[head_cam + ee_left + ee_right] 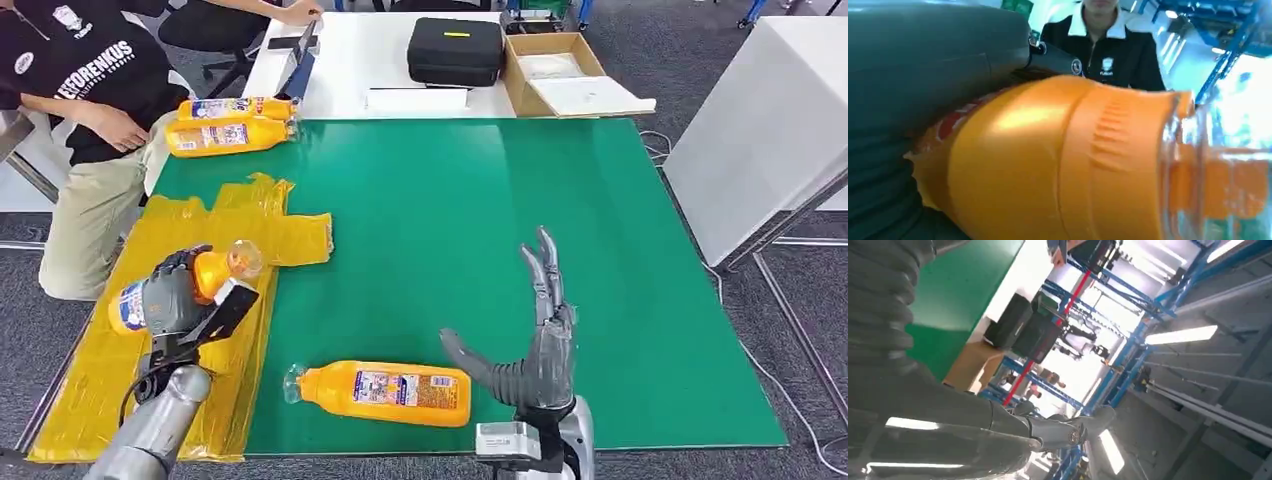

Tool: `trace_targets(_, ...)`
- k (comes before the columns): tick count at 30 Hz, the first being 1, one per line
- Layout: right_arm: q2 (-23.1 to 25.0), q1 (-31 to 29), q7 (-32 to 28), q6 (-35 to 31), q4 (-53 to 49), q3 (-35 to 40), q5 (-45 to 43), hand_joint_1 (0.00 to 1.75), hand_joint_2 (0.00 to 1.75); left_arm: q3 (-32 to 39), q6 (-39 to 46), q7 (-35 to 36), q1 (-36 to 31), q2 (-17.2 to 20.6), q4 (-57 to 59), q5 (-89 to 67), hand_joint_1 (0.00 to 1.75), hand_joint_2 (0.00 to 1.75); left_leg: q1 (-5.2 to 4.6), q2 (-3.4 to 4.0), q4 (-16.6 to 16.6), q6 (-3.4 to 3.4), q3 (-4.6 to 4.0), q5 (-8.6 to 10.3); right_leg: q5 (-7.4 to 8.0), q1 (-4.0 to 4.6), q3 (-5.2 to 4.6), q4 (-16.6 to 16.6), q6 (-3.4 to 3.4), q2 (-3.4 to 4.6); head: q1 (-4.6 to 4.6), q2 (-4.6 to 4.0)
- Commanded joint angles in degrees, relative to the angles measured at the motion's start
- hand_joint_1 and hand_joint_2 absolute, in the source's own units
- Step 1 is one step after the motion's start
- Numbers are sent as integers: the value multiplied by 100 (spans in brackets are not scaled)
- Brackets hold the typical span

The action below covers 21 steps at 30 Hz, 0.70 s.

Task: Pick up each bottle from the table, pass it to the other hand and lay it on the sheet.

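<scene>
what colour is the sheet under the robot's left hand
Yellow; the sheet shows best in the head view.

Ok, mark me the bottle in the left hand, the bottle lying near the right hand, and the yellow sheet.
Held bottle (210, 274): head view, orange shoulder beyond the left hand's fingers.
Lying bottle (385, 392): head view, on its label, mid-body.
Yellow sheet (88, 380): head view, bare part on the robot's left side of the arm.

- My left arm is showing a silver tube forearm, with a black cable looping beside the wrist.
- My left hand is showing dark grey fingers and a black plate bracket.
- My right hand is showing grey ribbed palm cover, thick grey thumb, slim darker fingers.
- A silver wrist block is sitting below it.
</scene>
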Motion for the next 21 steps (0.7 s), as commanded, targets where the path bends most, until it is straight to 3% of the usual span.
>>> trace_targets(1, 17, -440, -36, 39, 909, 171, -197, 0, 175, 316, -122, 15, -371, -33, 1723, 107, 175, 175, -2, 16, -14, -15, 35, -4, 1, -1, 28, -11, -9, 13, -2, -2)
trace_targets(12, -56, -330, -31, -44, 934, 216, -257, 0, 175, 468, -479, -249, -464, -151, 1885, 435, 175, 175, 9, 18, -19, -33, 74, -9, 4, 0, 47, -10, -18, 13, -4, -2)
trace_targets(13, -58, -338, -21, -53, 939, 219, -265, 0, 175, 519, -577, -323, -472, -172, 1870, 545, 129, 175, 12, 20, -21, -40, 78, -9, 6, 3, 50, -12, -24, 13, -2, -2)
trace_targets(14, -59, -341, -17, -56, 935, 220, -267, 0, 175, 537, -606, -347, -476, -184, 1860, 585, 0, 175, 9, 17, -15, -29, 78, -9, 5, -2, 46, -3, -32, 11, -2, -2)
trace_targets(21, -85, -259, 22, -90, 921, 205, -285, 0, 175, 728, -1407, -720, -330, -282, 1592, 1281, 0, 175, 16, 21, -18, -39, 82, -6, 5, 2, 49, -7, -43, 8, -2, 0)
